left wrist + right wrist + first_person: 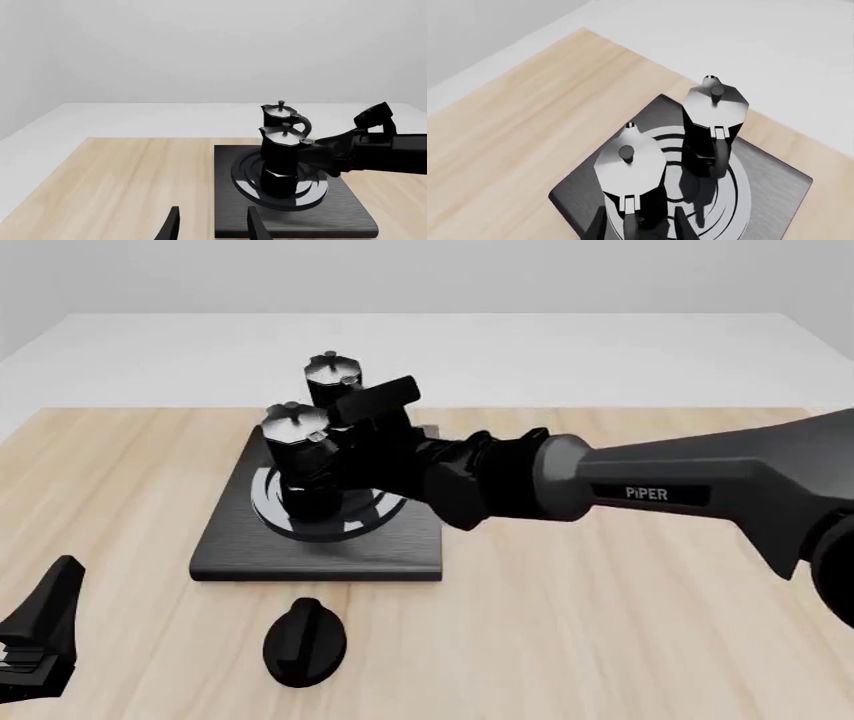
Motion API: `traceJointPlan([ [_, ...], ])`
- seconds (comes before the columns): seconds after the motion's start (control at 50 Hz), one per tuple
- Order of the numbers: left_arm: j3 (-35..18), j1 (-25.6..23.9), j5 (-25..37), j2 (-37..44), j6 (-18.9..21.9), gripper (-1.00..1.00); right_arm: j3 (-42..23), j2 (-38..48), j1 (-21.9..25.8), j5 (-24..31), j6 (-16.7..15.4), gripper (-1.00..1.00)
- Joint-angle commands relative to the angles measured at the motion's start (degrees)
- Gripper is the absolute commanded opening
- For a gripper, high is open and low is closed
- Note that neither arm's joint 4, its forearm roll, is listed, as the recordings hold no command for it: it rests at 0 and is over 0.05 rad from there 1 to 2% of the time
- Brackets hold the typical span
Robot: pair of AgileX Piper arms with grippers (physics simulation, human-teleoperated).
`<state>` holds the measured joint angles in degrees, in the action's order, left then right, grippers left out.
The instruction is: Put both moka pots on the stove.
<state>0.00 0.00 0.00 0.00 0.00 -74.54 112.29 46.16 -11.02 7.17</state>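
Right wrist view showed both moka pots upright on the stove: the near pot stood between the right hand's narrowly parted fingers, handle toward the wrist, and whether they gripped it I could not tell. The far pot stood just beyond it on the burner, while the left hand, open and empty, hung over the worktop short of the stove's front edge.

A pale wooden table with straight grain carries everything. The stove, a flat black slab, lies flat on it. A black oval knob lies on the wood just in front of the stove, near its front edge and apart from it. Behind the stove the wood ends and a plain white surface begins; whether that is more table or floor is hard to tell.
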Motion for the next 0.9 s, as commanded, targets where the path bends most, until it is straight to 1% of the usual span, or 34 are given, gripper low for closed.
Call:
traceJointPlan([
  [0.02, 0.0, 0.0, 0.0, 0.0, 0.0, 1.0, 5.59, -4.1, -0.85, -1.63, 1.36, 1.0],
  [0.12, 0.0, 0.0, 0.0, 0.0, 0.0, 1.0, 10.07, -7.14, -0.9, -3.09, 1.79, 1.0],
  [0.18, 0.0, 0.0, 0.0, 0.0, 0.0, 1.0, 11.74, -8.66, -0.75, -3.37, 1.38, 1.0],
  [0.2, 0.0, 0.0, 0.0, 0.0, 0.0, 1.0, 12.28, -9.13, -0.96, -3.38, 2.05, 1.0],
  [0.24, 0.0, 0.0, 0.0, 0.0, 0.0, 1.0, 13.69, -10.53, -0.57, -3.55, 1.67, 1.0],
  [0.26, 0.0, 0.0, 0.0, 0.0, 0.0, 1.0, 14.72, -11.53, -0.53, -3.59, 2.25, 1.0],
  [0.3, 0.0, 0.0, 0.0, 0.0, 0.0, 1.0, 16.75, -13.4, -0.35, -4.01, 1.78, 1.0],
  [0.34, 0.0, 0.0, 0.0, 0.0, 0.0, 1.0, 17.53, -14.0, -0.41, -4.1, 2.13, 1.0],
  [0.36, 0.0, 0.0, 0.0, 0.0, 0.0, 1.0, 19.6, -15.77, -0.21, -4.31, 2.29, 1.0],
  [0.38, 0.0, 0.0, 0.0, 0.0, 0.0, 1.0, 19.63, -15.79, -0.21, -4.32, 2.29, 1.0],
  [0.44, 0.0, 0.0, 0.0, 0.0, 0.0, 1.0, 22.57, -18.88, 0.4, -4.23, 3.62, 1.0],
  [0.52, 0.0, 0.0, 0.0, 0.0, 0.0, 1.0, 27.48, -24.88, 0.46, -4.15, 3.32, 1.0],
  [0.58, 0.0, 0.0, 0.0, 0.0, 0.0, 1.0, 29.45, -27.41, 0.35, -3.92, 3.84, 1.0],
  [0.6, 0.0, 0.0, 0.0, 0.0, 0.0, 1.0, 32.12, -31.24, -0.57, -3.63, 3.87, 1.0],
  [0.62, 0.0, 0.0, 0.0, 0.0, 0.0, 1.0, 32.16, -31.28, -0.57, -3.62, 3.87, 1.0],
  [0.7, 0.0, 0.0, 0.0, 0.0, 0.0, 1.0, 37.27, -39.05, -2.48, -2.37, 4.11, 1.0],
  [0.74, 0.0, 0.0, 0.0, 0.0, 0.0, 1.0, 40.47, -44.05, -4.94, -1.53, 5.03, 1.0],
  [0.76, 0.0, 0.0, 0.0, 0.0, 0.0, 1.0, 42.03, -46.89, -5.98, -0.71, 4.68, 1.0],
  [0.78, 0.0, 0.0, 0.0, 0.0, 0.0, 1.0, 42.05, -46.93, -5.98, -0.69, 4.68, 1.0],
  [0.82, 0.0, 0.0, 0.0, 0.0, 0.0, 1.0, 44.13, -51.12, -7.63, 0.66, 5.11, 1.0],
  [0.84, 0.0, 0.0, 0.0, 0.0, 0.0, 1.0, 45.49, -54.2, -9.05, 1.95, 4.89, 1.0],
  [0.9, 0.0, 0.0, 0.0, 0.0, 0.0, 1.0, 48.23, -61.16, -10.84, 4.89, 4.29, 1.0],
])
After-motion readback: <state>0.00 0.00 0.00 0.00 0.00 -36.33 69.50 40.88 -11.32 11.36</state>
